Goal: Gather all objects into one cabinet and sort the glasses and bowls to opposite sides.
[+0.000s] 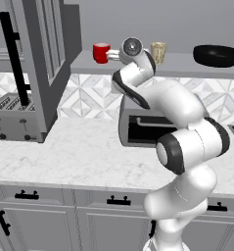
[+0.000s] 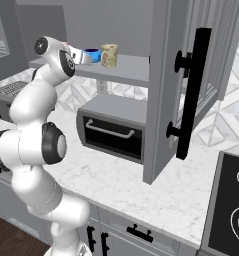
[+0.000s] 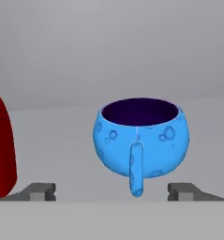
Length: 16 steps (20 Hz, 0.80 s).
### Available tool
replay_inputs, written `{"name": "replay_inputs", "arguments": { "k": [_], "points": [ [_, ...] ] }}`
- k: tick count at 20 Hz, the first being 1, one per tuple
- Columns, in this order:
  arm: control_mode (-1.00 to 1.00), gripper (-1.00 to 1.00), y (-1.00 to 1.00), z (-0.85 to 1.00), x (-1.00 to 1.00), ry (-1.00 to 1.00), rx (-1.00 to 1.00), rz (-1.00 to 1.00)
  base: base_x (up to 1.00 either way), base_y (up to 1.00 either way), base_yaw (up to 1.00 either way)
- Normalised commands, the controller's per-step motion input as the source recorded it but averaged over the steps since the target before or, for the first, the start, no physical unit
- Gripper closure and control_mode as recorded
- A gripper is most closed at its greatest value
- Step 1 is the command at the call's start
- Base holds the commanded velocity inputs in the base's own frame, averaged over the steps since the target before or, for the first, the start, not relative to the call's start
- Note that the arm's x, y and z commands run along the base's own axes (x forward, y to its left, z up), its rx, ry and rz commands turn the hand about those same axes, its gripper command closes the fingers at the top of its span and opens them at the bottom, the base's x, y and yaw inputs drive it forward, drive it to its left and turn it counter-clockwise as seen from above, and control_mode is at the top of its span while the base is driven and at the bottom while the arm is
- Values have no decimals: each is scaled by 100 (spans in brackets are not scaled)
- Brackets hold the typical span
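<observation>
on cabinet shelf (image 1: 187, 68): blue bowl (image 3: 140, 138) just ahead of gripper (image 3: 111, 191), fingers spread wide, holding nothing.

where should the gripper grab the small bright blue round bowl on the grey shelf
Probably across the round body of the small bright blue round bowl, straight in from the front. It sits upright, right of the midpoint between the open fingertips, its thin handle pointing at the gripper; the glossy red cup stands apart at one side.

On the shelf (image 1: 187, 66) stood the cup (image 1: 101, 53), left of the bowl (image 3: 140, 136), with the tumbler (image 1: 158, 52) right and a pan (image 1: 217, 55) farthest right; a toaster oven (image 2: 113, 127) sat below on the desk (image 1: 64, 152).
</observation>
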Motion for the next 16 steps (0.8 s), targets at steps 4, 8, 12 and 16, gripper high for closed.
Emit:
{"name": "replay_inputs", "arguments": {
  "k": [4, 8, 12, 16],
  "points": [
    [-100, -100, 0, 32, -44, -9, 0, 6, 0, 0, 0],
    [-100, -100, 0, 36, -78, -14, 0, 5, 0, 0, 0],
    [-100, -100, -1, 23, -100, -19, 0, 3, 0, 0, 0],
    [-100, -100, -1, 2, -100, -18, -1, 1, 0, 0, 0]
  ]
}}
